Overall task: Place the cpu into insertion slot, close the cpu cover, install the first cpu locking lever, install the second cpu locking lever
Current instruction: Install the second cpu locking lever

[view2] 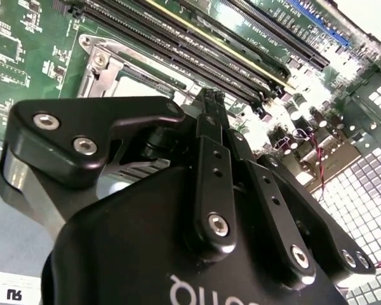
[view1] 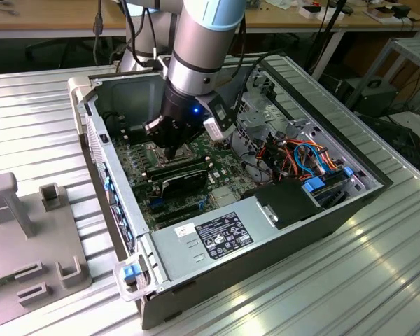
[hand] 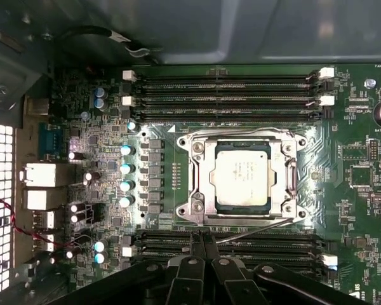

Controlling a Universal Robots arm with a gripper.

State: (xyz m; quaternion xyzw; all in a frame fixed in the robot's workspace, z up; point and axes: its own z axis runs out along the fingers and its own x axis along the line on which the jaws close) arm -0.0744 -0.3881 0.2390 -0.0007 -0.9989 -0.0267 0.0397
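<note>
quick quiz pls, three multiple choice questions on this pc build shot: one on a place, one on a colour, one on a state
1. Where is the cpu?
A. outside the case
B. in the insertion slot
C. on a memory stick

2. What colour is the circuit board?
A. red
B. white
C. green

3. How does the cpu cover stand?
A. lowered flat around the cpu
B. raised upright
C. taken off

Answers:
1. B: the first wrist view shows the chip seated in the socket.
2. C: the board is green in all views.
3. A: the silvery frame lies flat, with the chip's face showing through its window.
</note>
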